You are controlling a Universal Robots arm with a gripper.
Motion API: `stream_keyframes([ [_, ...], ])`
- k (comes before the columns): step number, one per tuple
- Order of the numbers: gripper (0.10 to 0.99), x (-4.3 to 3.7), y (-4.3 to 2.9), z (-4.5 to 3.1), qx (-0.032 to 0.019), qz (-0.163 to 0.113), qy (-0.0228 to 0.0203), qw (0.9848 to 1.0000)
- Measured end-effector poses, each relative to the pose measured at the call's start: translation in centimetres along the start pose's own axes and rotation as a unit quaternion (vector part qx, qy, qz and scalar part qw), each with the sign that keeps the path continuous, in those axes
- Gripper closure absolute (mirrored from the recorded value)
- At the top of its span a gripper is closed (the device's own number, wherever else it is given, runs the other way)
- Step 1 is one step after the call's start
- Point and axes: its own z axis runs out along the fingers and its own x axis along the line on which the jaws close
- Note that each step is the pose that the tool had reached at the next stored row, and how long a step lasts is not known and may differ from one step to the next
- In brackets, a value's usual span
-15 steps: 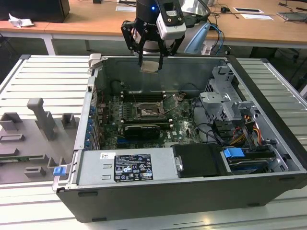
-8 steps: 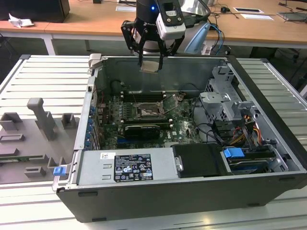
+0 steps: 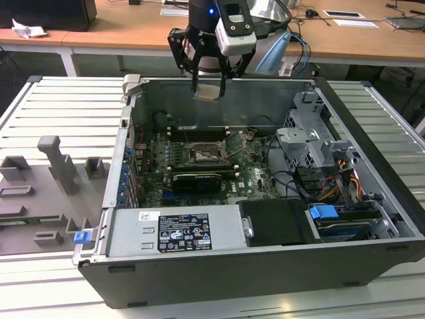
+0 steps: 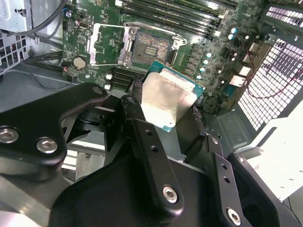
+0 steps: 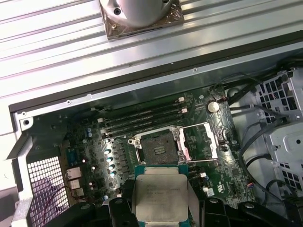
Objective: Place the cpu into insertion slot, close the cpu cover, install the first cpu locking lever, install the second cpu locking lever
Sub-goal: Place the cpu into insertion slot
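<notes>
You are holding the cpu [image 3: 208, 92] in the gripper [image 3: 209, 88], which is pinching it narrowly by two opposite edges, so the pale metal top is facing up and sitting roughly level between the black fingers [image 4: 131, 106]. The chip is hanging well above the insertion slot [image 3: 202, 157], clear of everything, and in the exterior view it is sitting a little beyond the slot, toward the back wall of the computer case [image 3: 265, 266]. In both wrist views the insertion slot [image 5: 158, 150] is lying bare, with its dark contact field showing, and the cpu cover [image 5: 201, 142] is standing swung open just beside the slot, on its hinge side, so nothing is blocking the opening. The green motherboard [image 3: 259, 178] is surrounding the slot on all sides, with the long memory slots [image 5: 142, 118] running just beside it. To my eye you are dealing with a light, stiff, thin piece that is not going to flex, but it is looking fragile: the smooth metal top is likely slippery and the underside contacts are easily harmed. The green rim at the edges, where the fingers are gripping now, is looking like the right place to take hold
</notes>
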Motion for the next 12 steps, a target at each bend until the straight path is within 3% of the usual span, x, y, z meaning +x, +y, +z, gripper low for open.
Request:
stream_keyframes([
  [12,0.557,0.00,0.00,0.00,-0.0002,0.010,-0.0009,0.9999],
])
